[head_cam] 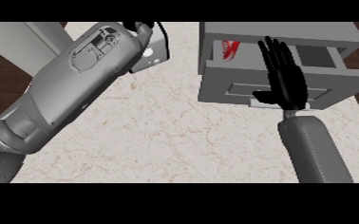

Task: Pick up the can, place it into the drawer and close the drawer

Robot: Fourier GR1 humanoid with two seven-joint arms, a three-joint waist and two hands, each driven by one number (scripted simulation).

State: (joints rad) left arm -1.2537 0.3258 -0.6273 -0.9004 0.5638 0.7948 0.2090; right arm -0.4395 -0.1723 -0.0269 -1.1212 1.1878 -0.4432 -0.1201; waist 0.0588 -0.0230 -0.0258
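1. Drawer first: you have a grey box-shaped drawer (270, 88) pulled open at the upper right of the head view, its panelled front facing you and its open top showing the inside.
2. You can see the red cylindrical can with white lettering (230, 49) lying inside that drawer, in the left part of the compartment, close against the left wall.
3. Your right hand (284, 78) is black and held flat, fingers straight and together, pointing away from you. It lies over the drawer's front and reaches across the opening; the thumb juts left near the front panel. It holds nothing.
4. Whether the palm actually touches the drawer front, you cannot tell from this angle.
5. Your left hand (139, 27) shows only as a small black part at the top edge, beyond the large grey forearm that crosses the left side; you cannot tell how its fingers stand.
6. Everything sits on a pale beige marbled counter (168, 133).
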